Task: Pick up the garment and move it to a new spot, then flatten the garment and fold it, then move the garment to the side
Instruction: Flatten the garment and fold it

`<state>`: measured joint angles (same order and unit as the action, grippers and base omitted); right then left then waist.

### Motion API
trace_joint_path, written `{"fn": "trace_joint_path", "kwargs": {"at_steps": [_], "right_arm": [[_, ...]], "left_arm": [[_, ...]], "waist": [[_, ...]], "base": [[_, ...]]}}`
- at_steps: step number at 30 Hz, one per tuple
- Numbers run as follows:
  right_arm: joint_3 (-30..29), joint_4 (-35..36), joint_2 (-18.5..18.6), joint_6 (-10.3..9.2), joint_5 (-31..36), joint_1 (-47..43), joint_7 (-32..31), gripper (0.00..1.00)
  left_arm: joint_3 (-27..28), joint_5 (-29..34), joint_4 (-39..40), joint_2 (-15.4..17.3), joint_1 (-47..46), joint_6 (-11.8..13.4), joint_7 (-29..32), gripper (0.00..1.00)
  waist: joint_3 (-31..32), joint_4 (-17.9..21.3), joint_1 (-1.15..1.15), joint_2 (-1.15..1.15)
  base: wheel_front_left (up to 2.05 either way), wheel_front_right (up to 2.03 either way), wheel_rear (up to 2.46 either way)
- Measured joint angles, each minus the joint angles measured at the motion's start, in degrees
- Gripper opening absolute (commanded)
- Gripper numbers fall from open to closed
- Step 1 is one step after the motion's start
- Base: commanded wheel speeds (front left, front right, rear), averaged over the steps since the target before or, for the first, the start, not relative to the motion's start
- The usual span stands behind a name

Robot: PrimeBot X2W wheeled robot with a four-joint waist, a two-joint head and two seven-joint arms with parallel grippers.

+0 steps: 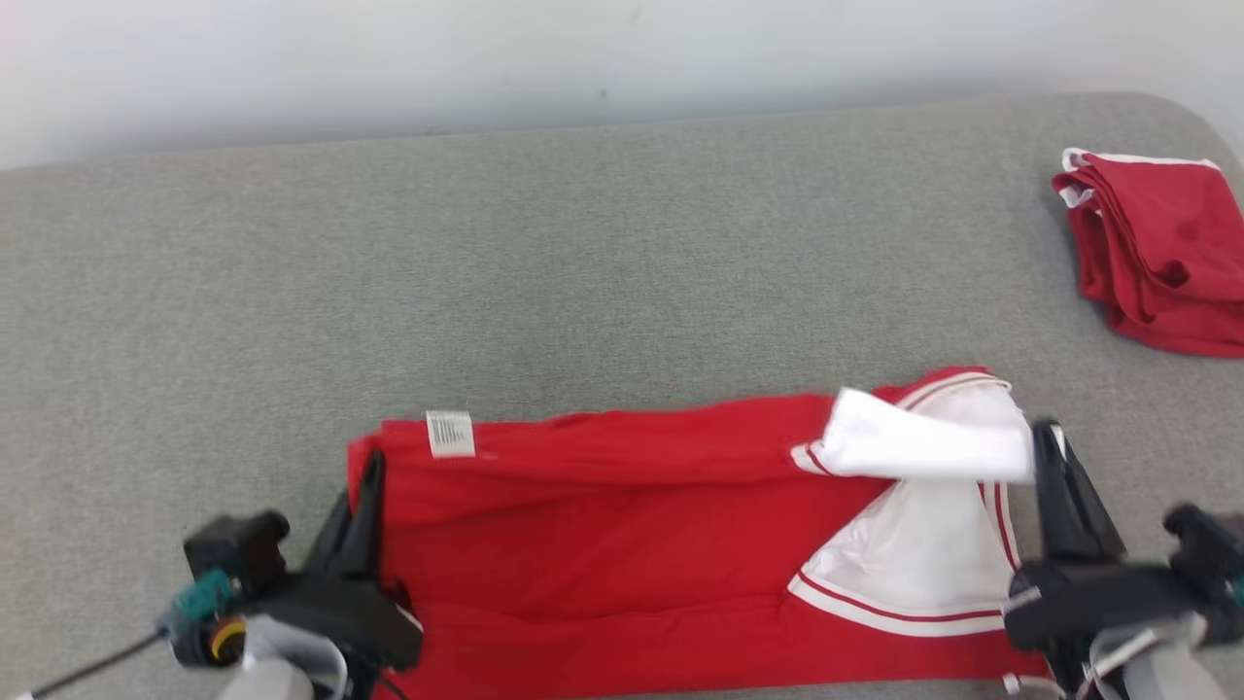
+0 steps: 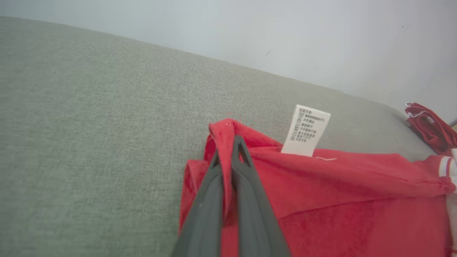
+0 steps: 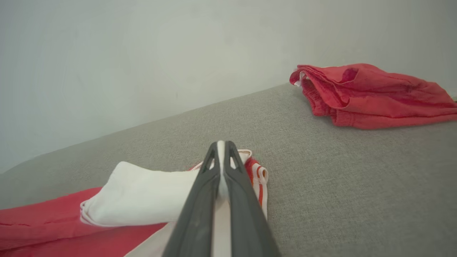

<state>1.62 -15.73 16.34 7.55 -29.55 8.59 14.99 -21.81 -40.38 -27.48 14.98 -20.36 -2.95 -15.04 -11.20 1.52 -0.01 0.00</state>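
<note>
The garment (image 1: 632,525) is red with white panels and striped trim, lying spread across the near part of the grey surface. A white label (image 1: 450,434) sticks up near its left far edge. My left gripper (image 1: 369,476) is shut on the garment's left edge; in the left wrist view red cloth (image 2: 223,142) is pinched between the dark fingers. My right gripper (image 1: 1048,437) is shut on the garment's right end, where a white flap (image 1: 923,442) is folded over. In the right wrist view white fabric (image 3: 142,196) runs between the closed fingers (image 3: 200,200).
A second red garment (image 1: 1161,258) lies folded at the far right of the grey padded surface (image 1: 583,262), near its rounded corner. A pale wall runs behind the surface. Open grey room lies beyond the held garment and to its left.
</note>
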Motion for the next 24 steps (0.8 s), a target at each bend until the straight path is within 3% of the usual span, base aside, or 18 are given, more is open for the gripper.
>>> {"fn": "trace_joint_path", "kwargs": {"at_steps": [8,17,18,19,20,21,24], "right_arm": [[-3.79,4.1,-3.08,0.0,-0.7,-9.06,0.0,0.0],[-3.63,-0.9,-4.24,0.0,0.33,-11.44,-0.87,0.0],[-3.31,-1.91,-4.42,0.0,0.46,-11.37,-0.89,0.12],[-3.31,-1.91,-4.42,0.0,0.46,-11.37,-0.89,0.4],[-3.15,-2.9,-4.37,0.0,0.85,-11.24,-0.99,1.0],[-3.14,-3.7,-4.27,0.0,1.13,-11.0,-1.05,1.0],[-3.3,-3.97,-4.22,0.0,1.02,-10.04,-0.78,1.0]], "left_arm": [[3.45,2.74,2.76,-3.28,5.87,-0.16,-0.01,0.0],[5.78,6.41,0.68,-6.02,8.61,-1.15,-0.01,0.0],[5.87,6.57,-0.14,-6.37,8.61,-1.19,-0.01,0.0],[5.87,6.57,-0.14,-6.37,8.61,-1.19,-0.01,0.0],[5.48,7.4,-1.36,-6.42,8.6,-1.44,-0.01,0.59],[5.19,8.84,-2.22,-6.41,8.61,-1.43,0.0,1.0],[7.12,9.93,-1.48,-7.22,8.54,-1.6,-0.01,1.0]], "waist": [[0.47,-1.31,0.01,0.0],[1.12,-1.66,0.01,0.0],[1.29,-1.71,0.01,0.0],[1.29,-1.71,0.01,0.0],[1.46,-1.78,0.01,0.0],[1.64,-1.84,0.01,0.0],[2.09,-1.88,0.01,0.0]], "base": [[0.0,0.0,0.0],[0.0,0.0,0.0],[0.0,0.0,0.0],[0.0,0.0,0.0],[0.0,0.0,0.0],[0.0,0.0,0.0],[0.0,0.0,0.0]]}}
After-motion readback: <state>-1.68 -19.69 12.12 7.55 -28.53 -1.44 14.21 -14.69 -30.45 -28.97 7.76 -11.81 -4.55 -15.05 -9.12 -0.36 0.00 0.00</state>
